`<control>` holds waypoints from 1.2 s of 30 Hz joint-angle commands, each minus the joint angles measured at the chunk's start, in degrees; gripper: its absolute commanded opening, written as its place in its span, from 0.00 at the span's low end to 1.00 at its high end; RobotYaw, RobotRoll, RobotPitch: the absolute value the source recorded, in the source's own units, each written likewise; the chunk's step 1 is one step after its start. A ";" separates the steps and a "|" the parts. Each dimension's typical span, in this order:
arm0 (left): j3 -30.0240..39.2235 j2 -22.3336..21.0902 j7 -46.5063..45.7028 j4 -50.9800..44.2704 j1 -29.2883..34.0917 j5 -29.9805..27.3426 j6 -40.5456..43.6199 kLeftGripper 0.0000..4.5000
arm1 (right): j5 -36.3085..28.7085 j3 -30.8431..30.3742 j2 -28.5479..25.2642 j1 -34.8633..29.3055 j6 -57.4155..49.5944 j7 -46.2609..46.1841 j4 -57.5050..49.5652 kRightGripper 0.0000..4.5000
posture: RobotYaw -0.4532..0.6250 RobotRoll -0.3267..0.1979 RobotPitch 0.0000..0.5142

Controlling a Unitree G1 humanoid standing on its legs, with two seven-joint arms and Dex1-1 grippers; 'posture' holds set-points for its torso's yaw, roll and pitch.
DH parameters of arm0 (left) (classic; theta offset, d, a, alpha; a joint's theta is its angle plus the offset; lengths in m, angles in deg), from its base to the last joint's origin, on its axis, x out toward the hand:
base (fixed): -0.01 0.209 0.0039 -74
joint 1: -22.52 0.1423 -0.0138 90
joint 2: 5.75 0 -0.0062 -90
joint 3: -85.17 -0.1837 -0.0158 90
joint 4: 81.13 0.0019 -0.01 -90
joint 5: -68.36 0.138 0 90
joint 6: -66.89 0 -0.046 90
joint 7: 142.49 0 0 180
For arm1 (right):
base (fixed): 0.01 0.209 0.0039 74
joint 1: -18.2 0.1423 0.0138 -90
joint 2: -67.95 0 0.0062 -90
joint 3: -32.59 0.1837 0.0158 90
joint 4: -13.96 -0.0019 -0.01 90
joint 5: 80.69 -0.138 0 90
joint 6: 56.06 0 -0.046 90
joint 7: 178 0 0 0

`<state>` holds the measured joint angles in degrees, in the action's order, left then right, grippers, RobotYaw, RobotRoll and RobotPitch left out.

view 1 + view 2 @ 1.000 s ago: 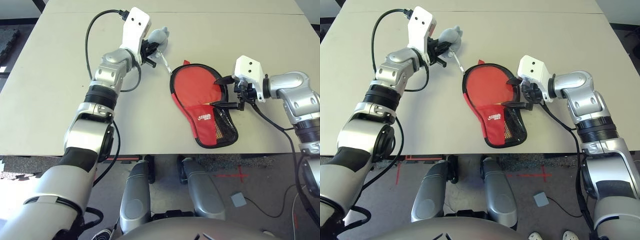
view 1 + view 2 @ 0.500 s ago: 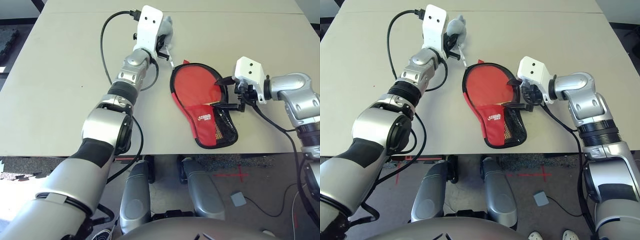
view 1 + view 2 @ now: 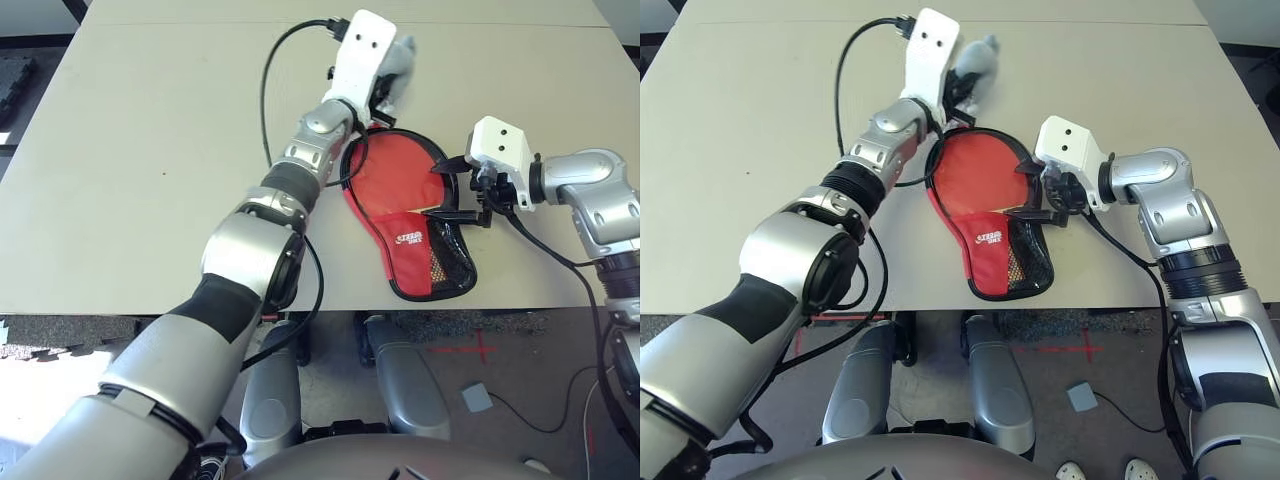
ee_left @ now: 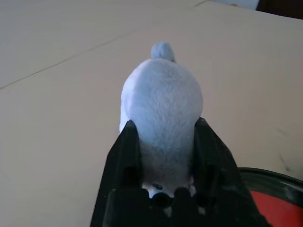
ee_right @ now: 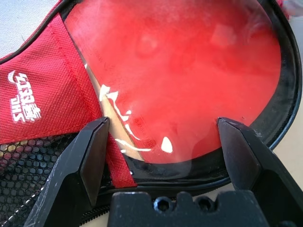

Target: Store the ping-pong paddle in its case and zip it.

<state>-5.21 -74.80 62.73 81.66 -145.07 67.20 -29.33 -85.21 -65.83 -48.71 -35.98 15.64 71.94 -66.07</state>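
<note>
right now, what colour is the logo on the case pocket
White logo, on red fabric; clearest in the right wrist view.

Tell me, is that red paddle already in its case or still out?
In: the red paddle lies inside the case, its face behind shiny clear plastic.

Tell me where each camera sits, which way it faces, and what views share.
Both eyes: on the head, facing forward-down at the case; both forearms show.
Left wrist: along its gripper at the grey plush; black fingers show.
Right wrist: along its gripper at the case; black fingers show.
Both wrist views share the case.
</note>
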 commanded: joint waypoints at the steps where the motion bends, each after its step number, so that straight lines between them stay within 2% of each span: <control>1: -0.89 1.07 4.56 -0.95 -0.91 0.97 -0.18 0.65 | 1.46 -3.68 0.01 -3.95 -1.83 0.44 0.94 1.00 | 0.26 0.62 0.57; 5: -0.71 0.07 5.89 -1.42 -1.00 1.16 -0.35 0.99 | 1.44 -3.53 0.09 -4.47 -2.04 0.22 0.45 1.00 | 0.26 0.62 0.57; 12: -0.55 -2.98 8.37 -2.46 -1.68 1.19 -0.07 0.99 | 1.23 -3.99 0.53 -4.63 -2.15 -0.35 0.34 1.00 | 0.27 0.62 0.57; 18: -2.32 -9.55 15.83 -5.75 -2.43 2.41 1.64 0.99 | 1.18 -4.11 0.69 -4.52 -1.93 -0.34 0.57 1.00 | 0.29 0.62 0.57; 21: -2.76 -11.35 19.99 -8.47 -1.47 1.81 3.54 0.99 | 1.16 -4.16 0.78 -4.58 -1.90 -0.39 0.53 1.00 | 0.29 0.62 0.57; 26: -4.86 -17.63 32.92 -27.38 7.56 -1.47 14.50 0.99 | 1.04 -4.10 1.20 -4.67 -2.02 -0.79 0.44 1.00 | 0.30 0.62 0.56; 28: -6.20 -19.99 36.28 -38.82 13.42 -3.25 20.15 0.99 | 0.99 -4.08 1.29 -4.77 -2.00 -0.97 0.44 1.00 | 0.30 0.62 0.56; 32: -8.37 -23.44 38.23 -54.51 22.37 -5.20 28.12 0.99 | 0.88 -4.03 1.33 -4.86 -2.09 -1.10 0.44 1.00 | 0.31 0.62 0.56; 36: -9.94 -24.05 35.80 -60.82 28.72 -4.73 31.64 0.99 | 0.46 -3.76 1.60 -3.89 -2.80 -0.99 1.11 1.00 | 0.32 0.62 0.55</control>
<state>-13.45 -98.71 99.10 22.81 -117.88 62.81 1.01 -86.22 -65.57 -47.65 -36.88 14.44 70.06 -67.04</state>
